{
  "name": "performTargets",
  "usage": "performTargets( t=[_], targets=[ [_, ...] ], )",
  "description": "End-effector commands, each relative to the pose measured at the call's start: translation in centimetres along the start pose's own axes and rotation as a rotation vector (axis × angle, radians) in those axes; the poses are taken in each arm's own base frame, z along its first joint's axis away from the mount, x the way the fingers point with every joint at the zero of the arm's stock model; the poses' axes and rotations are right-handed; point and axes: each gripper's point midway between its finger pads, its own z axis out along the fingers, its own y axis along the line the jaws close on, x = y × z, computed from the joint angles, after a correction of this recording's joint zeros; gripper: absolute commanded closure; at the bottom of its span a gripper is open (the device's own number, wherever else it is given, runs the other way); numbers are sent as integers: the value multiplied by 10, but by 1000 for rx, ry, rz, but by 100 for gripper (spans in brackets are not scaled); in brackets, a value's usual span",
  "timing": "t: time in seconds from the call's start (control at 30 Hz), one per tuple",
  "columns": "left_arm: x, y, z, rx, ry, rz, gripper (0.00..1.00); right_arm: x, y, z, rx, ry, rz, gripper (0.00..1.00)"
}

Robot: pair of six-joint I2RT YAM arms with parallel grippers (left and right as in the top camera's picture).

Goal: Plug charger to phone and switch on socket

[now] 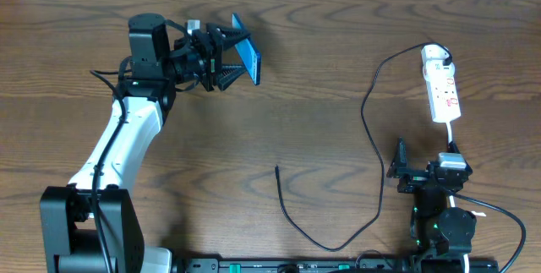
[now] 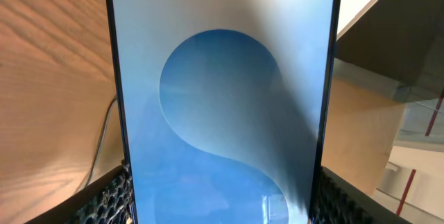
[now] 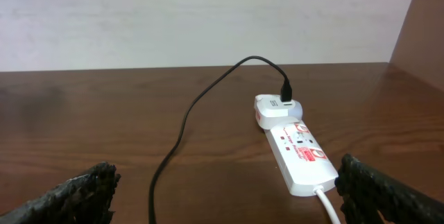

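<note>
My left end effector clamped on phone, held above tabletop, screen facing wrist camera. My right end effector spread wide, empty, near socket. Charger plugged in at socket's far end. Free tip lies mid-tabletop between arms, well left of right end effector, last stretch running near-to-far. Right arm unoccupied, so likely one to fetch tip.
</note>
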Motion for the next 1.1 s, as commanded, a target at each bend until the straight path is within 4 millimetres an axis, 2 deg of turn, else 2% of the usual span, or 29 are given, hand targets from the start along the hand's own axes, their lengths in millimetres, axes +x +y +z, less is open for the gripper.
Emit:
performTargets(
  t=[0.0, 0.27, 0.4, 0.53, 0.63, 0.83, 1.07],
  targets=[
    [4, -16, -6, 35, -14, 73, 93, 0, 0, 0, 1, -2, -15, 1],
    [-1, -16, -6, 32, -47, 70, 93, -1, 1, 0, -5, -6, -15, 1],
    [-3, -16, -6, 31, -55, 70, 93, -9, 15, -1, -86, -38, 6, 1],
    [-5, -16, -7, 30, -65, 70, 92, -26, 40, -6, -231, -109, 0, 1],
    [-5, -19, -7, 39, -66, 83, 93, -40, 51, -12, -301, -155, -7, 1],
    [-5, -21, -7, 47, -67, 94, 93, -69, 56, -23, -329, -159, -30, 1],
    [-6, -21, -7, 46, -75, 94, 93, -101, 62, -25, -366, -44, -56, 1]
  ],
)
